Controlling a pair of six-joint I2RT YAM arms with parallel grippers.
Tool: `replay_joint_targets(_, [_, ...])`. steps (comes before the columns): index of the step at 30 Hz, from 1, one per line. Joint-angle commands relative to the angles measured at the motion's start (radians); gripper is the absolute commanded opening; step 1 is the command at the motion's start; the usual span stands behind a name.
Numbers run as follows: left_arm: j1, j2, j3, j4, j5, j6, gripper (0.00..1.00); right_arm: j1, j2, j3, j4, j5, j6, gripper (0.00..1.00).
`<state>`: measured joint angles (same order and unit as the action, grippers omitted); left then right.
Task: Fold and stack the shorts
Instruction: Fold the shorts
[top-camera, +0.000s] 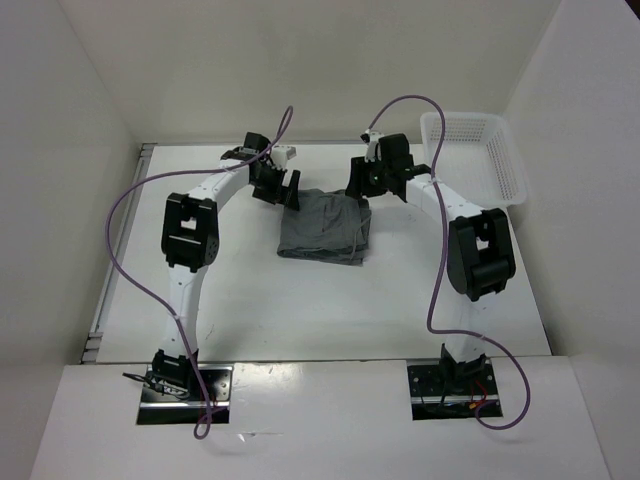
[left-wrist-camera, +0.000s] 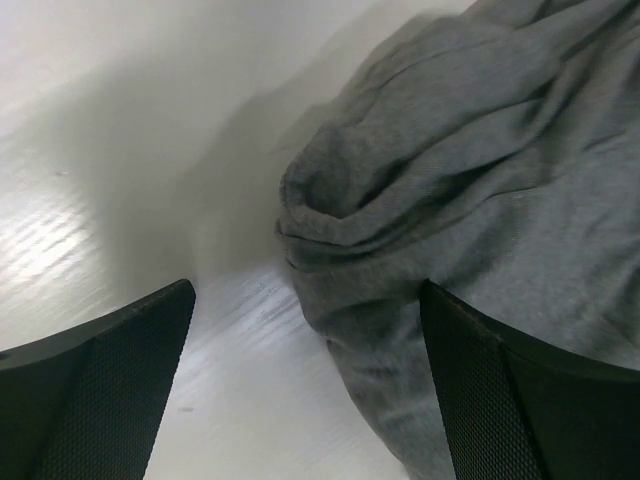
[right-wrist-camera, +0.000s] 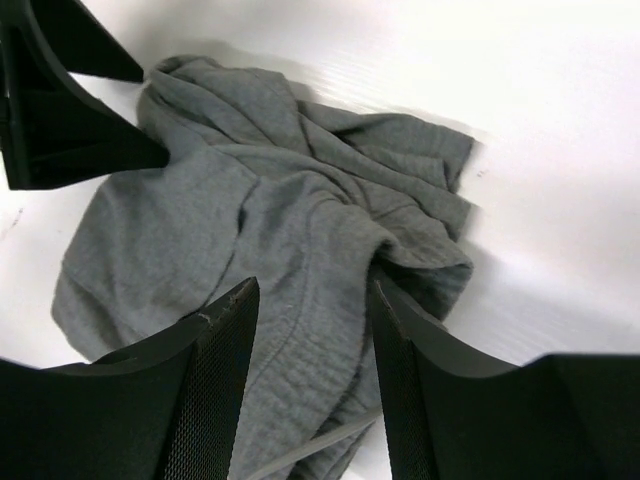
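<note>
The grey shorts lie as a rumpled, roughly square bundle in the middle of the white table. My left gripper is at their far left corner. In the left wrist view it is open, with the bunched edge of the shorts reaching in from the right and bare table under the left finger. My right gripper is over their far right corner. In the right wrist view it is open and stands over a fold of the shorts, with a grey drawstring below.
A white mesh basket stands at the back right of the table. Purple cables loop off both arms. White walls close in the table at the left, back and right. The left gripper's black fingers show in the right wrist view.
</note>
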<state>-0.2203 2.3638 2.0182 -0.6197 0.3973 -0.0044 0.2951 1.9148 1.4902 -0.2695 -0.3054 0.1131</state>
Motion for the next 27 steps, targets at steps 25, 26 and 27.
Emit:
replay_joint_targets(25, [-0.011, 0.034, -0.032, 0.011, 0.133, 0.004, 0.2, -0.069, 0.018, -0.085, 0.078, -0.033, 0.01, 0.0])
replay_joint_targets(26, [-0.011, 0.034, -0.032, 0.011, 0.133, 0.004, 0.18, -0.07, 0.009, -0.094, 0.067, -0.034, -0.001, 0.0])
replay_joint_targets(27, [-0.011, 0.034, -0.032, 0.011, 0.133, 0.004, 0.17, -0.082, 0.009, -0.109, 0.053, -0.044, -0.001, 0.0])
